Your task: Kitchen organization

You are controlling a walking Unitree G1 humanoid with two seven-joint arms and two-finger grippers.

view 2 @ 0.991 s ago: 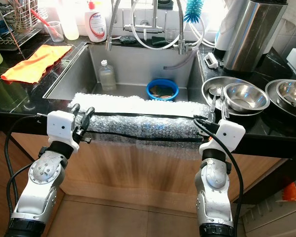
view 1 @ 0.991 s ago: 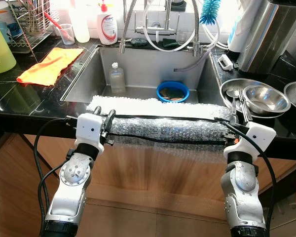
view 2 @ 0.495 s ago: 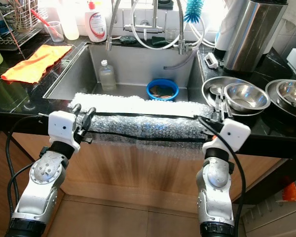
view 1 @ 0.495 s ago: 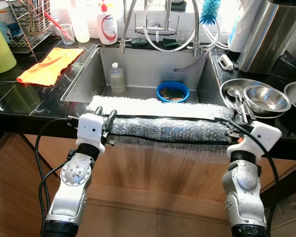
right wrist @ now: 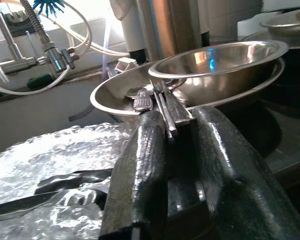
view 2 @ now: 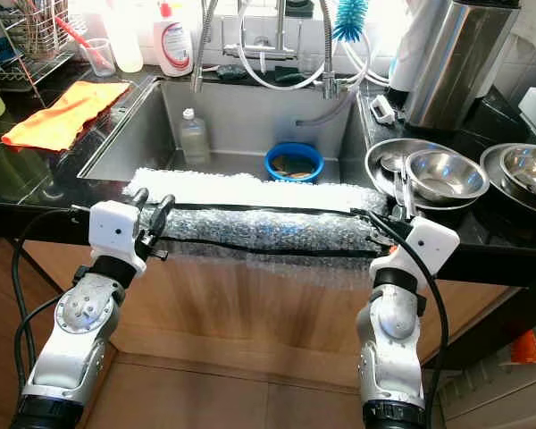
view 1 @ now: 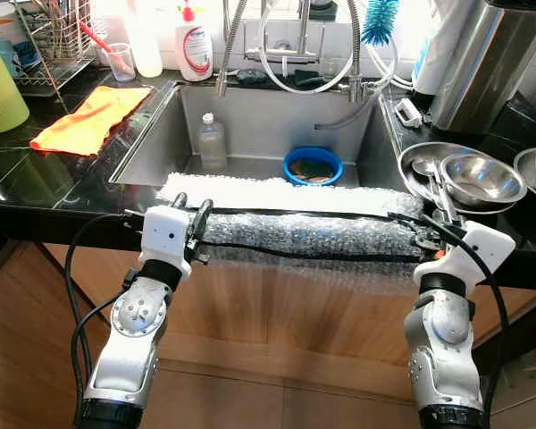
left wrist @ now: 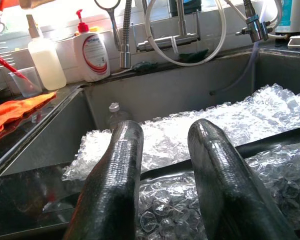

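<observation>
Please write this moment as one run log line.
left gripper: open at clear bubble wrap sheet | right gripper: open at cutlery handles by steel bowls | steel sink

Glossy steel bowls [view 1: 482, 179], crinkly clear bubble wrap [view 1: 304, 234], brushed-metal sink [view 1: 152, 147].

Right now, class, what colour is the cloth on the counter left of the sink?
Orange cloth, clearest in the left eye view.

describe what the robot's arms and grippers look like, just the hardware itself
Both arms are silver metal with rounded joint housings, each ending in a white boxy wrist block. The left gripper and right gripper each have two long, glossy black fingers with a slightly textured surface. Black cables loop from each wrist down along the arm. No markings are legible.
</observation>
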